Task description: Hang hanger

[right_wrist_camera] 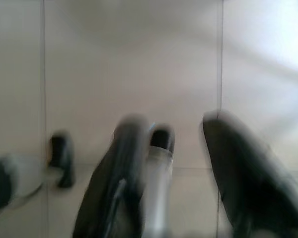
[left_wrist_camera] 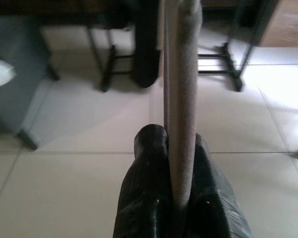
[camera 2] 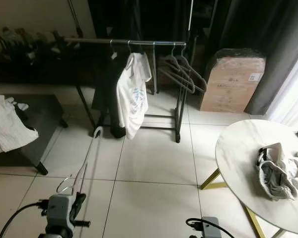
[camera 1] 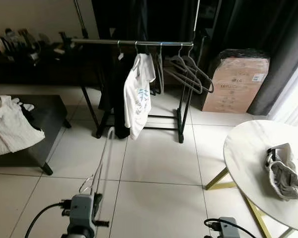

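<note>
My left gripper (left_wrist_camera: 175,144) is shut on a pale grey hanger (camera 1: 105,153) and holds it low over the tiled floor, its long arm pointing ahead at the clothes rack. The rack's metal rail (camera 1: 89,42) stands across the room, some way beyond the hanger's far end. On the rail hang a white T-shirt (camera 1: 138,96), a dark garment and several empty grey hangers (camera 1: 188,72). In the blurred right wrist view, my right gripper (right_wrist_camera: 184,158) is open, low above the tiles, with nothing held.
A round white table (camera 1: 248,158) with gold legs stands at the right with a crumpled cloth (camera 1: 288,171) on it. A low dark table (camera 1: 44,119) with white laundry (camera 1: 7,126) sits at the left. A cardboard box (camera 1: 238,82) stands right of the rack.
</note>
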Available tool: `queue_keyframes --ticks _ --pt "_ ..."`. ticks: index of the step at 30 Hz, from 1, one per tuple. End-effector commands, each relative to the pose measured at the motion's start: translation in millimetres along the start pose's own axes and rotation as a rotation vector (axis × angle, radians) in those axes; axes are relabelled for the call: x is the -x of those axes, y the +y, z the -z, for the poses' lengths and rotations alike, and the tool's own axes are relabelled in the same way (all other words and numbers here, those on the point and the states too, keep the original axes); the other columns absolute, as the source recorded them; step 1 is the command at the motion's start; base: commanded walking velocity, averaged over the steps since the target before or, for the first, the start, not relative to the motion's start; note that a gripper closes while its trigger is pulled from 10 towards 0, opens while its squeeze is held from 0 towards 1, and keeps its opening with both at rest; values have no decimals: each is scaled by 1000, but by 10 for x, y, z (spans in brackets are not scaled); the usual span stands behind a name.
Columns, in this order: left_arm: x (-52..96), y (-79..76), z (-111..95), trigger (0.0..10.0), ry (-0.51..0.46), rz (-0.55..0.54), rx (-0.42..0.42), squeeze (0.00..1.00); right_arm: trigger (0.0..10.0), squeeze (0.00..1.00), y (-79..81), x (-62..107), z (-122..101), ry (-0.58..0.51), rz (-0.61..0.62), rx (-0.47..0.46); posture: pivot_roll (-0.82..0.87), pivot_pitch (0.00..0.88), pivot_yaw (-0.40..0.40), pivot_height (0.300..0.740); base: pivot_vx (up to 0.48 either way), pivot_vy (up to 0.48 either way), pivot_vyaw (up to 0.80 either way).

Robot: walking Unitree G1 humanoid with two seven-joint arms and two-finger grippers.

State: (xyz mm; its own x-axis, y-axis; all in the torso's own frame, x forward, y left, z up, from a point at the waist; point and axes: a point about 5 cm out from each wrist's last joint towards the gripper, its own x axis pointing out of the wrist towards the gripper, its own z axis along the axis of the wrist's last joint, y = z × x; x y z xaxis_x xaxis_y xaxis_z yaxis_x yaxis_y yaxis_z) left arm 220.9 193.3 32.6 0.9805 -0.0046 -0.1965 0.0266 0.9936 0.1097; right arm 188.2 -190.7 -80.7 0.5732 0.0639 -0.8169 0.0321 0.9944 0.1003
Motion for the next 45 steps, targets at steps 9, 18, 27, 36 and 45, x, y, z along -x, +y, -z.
queue_keyframes --ticks 9,18,27,36,45 --pt "35 43 56 10000 31 -29 35 0 10000 0 -45 -6 -83 15 0 11 57 158 -28 740 0 293 0" --pt "28 60 53 10000 34 -41 45 0 10000 0 -122 -1 -157 21 20 13 58 161 -25 740 0 0 0" --pt "29 65 49 10000 33 -51 58 0 10000 0 6 -30 -150 25 -1 13 58 160 -25 740 224 0 0" --pt "44 100 52 10000 38 -76 67 0 10000 0 53 -16 1 54 -38 48 61 159 -24 740 421 0 0" --pt "48 91 47 10000 37 -74 70 0 10000 0 64 -16 2 50 -49 53 63 149 -24 740 435 0 335"
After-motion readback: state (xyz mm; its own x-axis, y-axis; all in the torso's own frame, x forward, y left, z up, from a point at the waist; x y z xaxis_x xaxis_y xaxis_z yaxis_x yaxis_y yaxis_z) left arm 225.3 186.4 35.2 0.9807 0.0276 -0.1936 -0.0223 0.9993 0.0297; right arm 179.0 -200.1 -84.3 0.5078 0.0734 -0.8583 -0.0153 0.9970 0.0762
